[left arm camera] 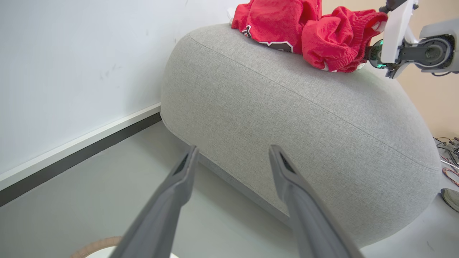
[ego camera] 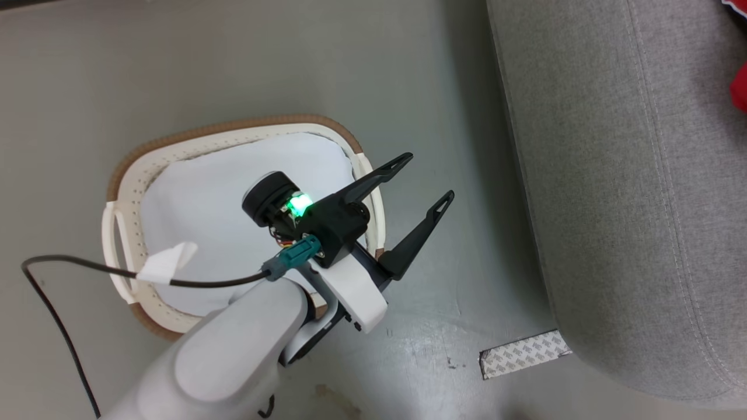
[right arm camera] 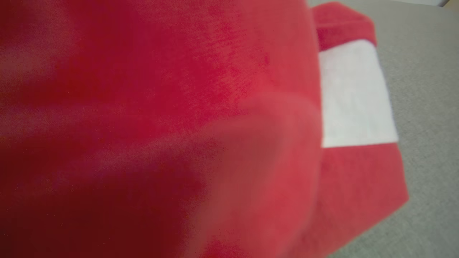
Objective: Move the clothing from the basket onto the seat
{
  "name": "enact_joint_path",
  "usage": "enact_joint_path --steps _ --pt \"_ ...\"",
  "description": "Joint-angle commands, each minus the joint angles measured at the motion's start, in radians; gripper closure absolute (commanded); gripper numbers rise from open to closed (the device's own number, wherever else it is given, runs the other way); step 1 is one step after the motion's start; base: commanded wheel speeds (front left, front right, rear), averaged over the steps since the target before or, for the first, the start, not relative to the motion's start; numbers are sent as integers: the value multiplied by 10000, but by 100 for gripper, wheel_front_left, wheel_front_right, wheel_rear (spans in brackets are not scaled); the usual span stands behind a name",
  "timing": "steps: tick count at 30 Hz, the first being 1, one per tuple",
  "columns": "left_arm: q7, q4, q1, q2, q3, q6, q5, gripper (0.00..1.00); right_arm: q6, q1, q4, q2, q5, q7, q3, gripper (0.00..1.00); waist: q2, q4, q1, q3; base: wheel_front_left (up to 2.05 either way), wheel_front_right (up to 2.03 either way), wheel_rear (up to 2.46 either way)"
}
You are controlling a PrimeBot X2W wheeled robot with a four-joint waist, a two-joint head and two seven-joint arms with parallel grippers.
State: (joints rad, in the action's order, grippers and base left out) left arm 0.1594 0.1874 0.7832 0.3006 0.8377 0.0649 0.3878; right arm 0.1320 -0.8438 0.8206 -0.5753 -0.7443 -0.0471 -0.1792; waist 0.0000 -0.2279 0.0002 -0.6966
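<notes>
The basket, white with a brown rim, stands on the floor at the left and shows a bare pale bottom. My left gripper hovers over its right edge, open and holding nothing, fingers aimed at the seat. The seat is a big grey sofa to the right. Red clothing lies bunched on top of it, just showing at the head view's edge. My right gripper is shut at the heap's end, fingers buried in the red cloth above the grey upholstery.
A strip of patterned tape lies on the floor by the sofa's near corner. A black cable runs from my left wrist. A white wall with a dark baseboard stands behind. Loose wires lie past the sofa.
</notes>
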Motion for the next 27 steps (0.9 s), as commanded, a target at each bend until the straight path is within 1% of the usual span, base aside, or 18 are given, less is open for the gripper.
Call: enact_joint_path --steps 1,2,3,4,9,15,21,25,27 --pt "129 98 37 17 -24 -8 52 0 -26 -171 203 -118 -134 247 -253 57 0 37 -2 157 0 0 0" --pt "152 133 17 -2 -25 -8 77 0 -26 -187 271 -168 -231 299 -383 35 0 46 -2 219 0 0 0" --pt "174 178 -6 -18 -20 -9 89 0 -26 -252 319 -195 -307 311 -498 9 0 47 -2 292 0 0 0" --pt "230 219 -40 -26 -21 -12 104 0 -26 -293 373 -226 -338 300 -620 0 0 42 -2 385 0 0 0" --pt "416 502 -285 -138 7 -22 285 0 -26 -247 542 -475 -367 341 -1304 0 0 -23 -2 1027 0 0 0" --pt "691 880 -706 -260 -39 -56 530 0 -26 -9 404 -941 -433 685 -2075 0 0 -109 -2 2181 0 0 0" --pt "924 1168 -1247 -422 -345 -199 968 0 -26 181 -402 -1518 -497 994 -2735 0 0 -109 -2 3556 0 0 0" --pt "1025 1212 -1570 -477 -808 -372 1153 0 -26 442 -1164 -1859 -673 1502 -3063 0 0 7 -2 4520 0 0 0" --pt "1052 1179 -1730 -484 -1018 -453 1245 0 -26 526 -1631 -2131 -638 1767 -3236 0 0 86 -2 4932 0 0 0"
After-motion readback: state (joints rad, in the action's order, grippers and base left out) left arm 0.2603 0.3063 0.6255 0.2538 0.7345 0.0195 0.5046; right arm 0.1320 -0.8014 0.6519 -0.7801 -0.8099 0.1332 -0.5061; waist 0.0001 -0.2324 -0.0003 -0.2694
